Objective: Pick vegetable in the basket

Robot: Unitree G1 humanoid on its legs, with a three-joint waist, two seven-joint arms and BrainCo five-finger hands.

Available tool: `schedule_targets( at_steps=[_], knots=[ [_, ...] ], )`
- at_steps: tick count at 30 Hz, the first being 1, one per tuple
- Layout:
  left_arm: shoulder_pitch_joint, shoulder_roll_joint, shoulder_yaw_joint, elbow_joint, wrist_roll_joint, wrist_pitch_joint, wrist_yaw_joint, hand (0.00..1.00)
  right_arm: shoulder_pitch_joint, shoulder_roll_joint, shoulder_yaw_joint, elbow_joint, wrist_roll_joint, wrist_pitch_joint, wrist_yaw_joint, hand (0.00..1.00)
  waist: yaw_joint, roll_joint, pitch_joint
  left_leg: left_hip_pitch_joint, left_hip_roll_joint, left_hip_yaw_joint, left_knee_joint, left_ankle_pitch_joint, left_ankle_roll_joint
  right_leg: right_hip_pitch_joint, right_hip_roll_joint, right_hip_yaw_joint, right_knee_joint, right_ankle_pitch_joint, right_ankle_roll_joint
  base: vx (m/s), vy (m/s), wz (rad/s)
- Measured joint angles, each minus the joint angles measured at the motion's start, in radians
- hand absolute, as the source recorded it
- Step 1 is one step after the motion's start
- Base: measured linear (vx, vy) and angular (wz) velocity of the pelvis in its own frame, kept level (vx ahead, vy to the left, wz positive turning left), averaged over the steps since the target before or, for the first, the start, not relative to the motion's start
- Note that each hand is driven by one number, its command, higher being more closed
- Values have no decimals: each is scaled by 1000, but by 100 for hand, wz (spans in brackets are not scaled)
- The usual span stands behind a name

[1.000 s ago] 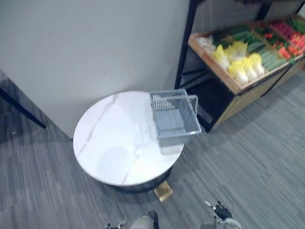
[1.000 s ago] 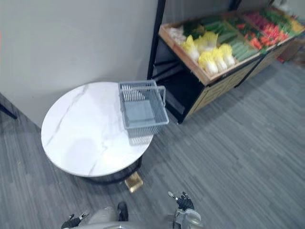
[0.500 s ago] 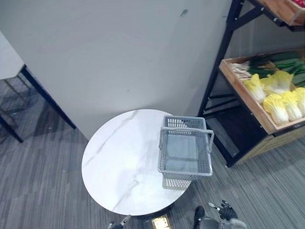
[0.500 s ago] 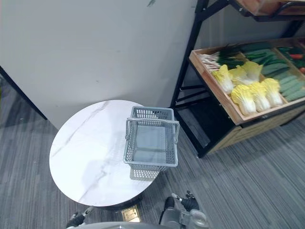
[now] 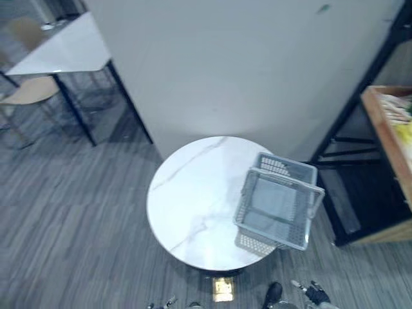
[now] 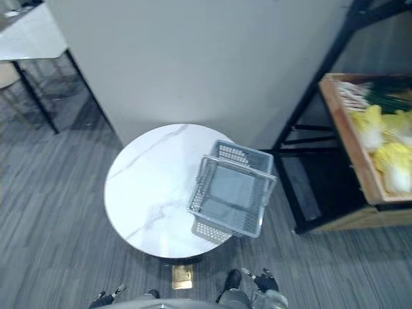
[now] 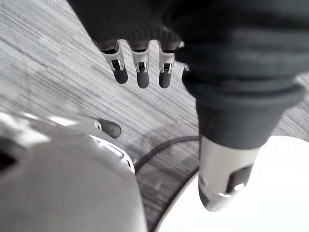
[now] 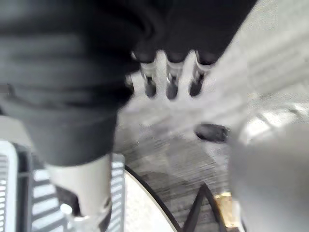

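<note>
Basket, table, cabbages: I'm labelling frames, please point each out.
basket (image 6: 226,195), right eye view, its bare floor.
table (image 6: 147,187), right eye view, bare marble top.
cabbages (image 6: 394,166), right eye view, one of the yellow heads.

One grey basket (image 6: 222,152), one round marble-top table (image 6: 151,187), one rectangular white table (image 5: 64,48), one black rack (image 6: 315,80), one wooden produce tray (image 6: 351,138); cabbages (image 6: 394,168) too blurred to count

Round white marble table (image 5: 193,199) sits centre stage on grey striped carpet (image 5: 71,225), tucked close to a plain grey partition wall (image 5: 244,64). A small gold block (image 5: 223,289) lies on the floor at its near edge. Far left, there's a white rectangular table (image 5: 64,48) with a tan chair (image 5: 29,90) beside it. Off right, a black rack (image 5: 357,96) carries a wooden tray (image 6: 351,148).
</note>
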Motion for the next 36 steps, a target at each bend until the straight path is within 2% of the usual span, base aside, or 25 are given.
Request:
schedule_targets(
  at_steps=[2,5,8,10,12,15,19,22,30,36],
  knots=[
    [15,-1,-8,-2,25,2,7,0,-40,-38,-53,-3,-8,0,-23,0,3,8,3,-4,-6,19,-15,-9,7,-5,3,18,-21,21,0,-43,50,-11],
    [41,5,-31,2,40,12,13,0,-99,-135,-100,-65,-84,0,-84,0,2,10,6,-16,-10,64,-16,-25,-1,-41,1,60,-20,28,-4,-14,20,-43],
    [42,22,-78,4,42,11,13,0,-117,-227,-80,-241,-173,4,-137,0,-6,10,12,-19,-14,91,-18,-32,-4,-72,1,95,-15,74,-13,64,2,-36],
    [33,25,-106,2,42,10,14,0,-133,-293,-46,-435,-277,14,-181,0,-13,18,15,-35,-12,109,-14,-30,-1,-104,8,118,-14,102,-21,81,-12,-25],
    [29,25,-116,-5,42,6,14,0,-190,-330,-33,-527,-351,22,-220,0,-29,26,34,-34,-11,109,-14,-30,-1,-109,10,120,-14,114,-31,89,-3,-7],
    [20,33,-135,-15,42,-5,12,0,-248,-370,32,-655,-416,26,-246,0,-28,24,45,-33,-18,104,-11,-30,-1,-109,9,120,-12,116,-33,77,18,1],
    [20,42,-145,-39,43,-5,5,0,-297,-411,175,-748,-458,22,-229,0,-23,8,54,-33,-28,81,-10,-30,-1,-105,2,114,-4,116,-33,29,17,10],
    [11,50,-145,-41,62,-2,-17,0,-341,-481,345,-792,-534,-11,-146,0,-4,-3,67,-35,-36,75,5,-38,12,-102,-10,113,9,116,-33,-19,30,7],
    [1,56,-143,-40,62,-2,-26,0,-406,-515,542,-811,-533,-48,-37,0,3,-19,86,-66,-40,30,38,-45,20,-95,-21,98,4,119,-27,-49,-5,11],
    [1,57,-143,-39,62,-1,-25,0,-416,-554,651,-807,-573,-55,-2,0,2,-22,87,-70,-35,31,36,-44,20,-102,-13,102,1,119,-27,-2,-12,-2]
  ],
)
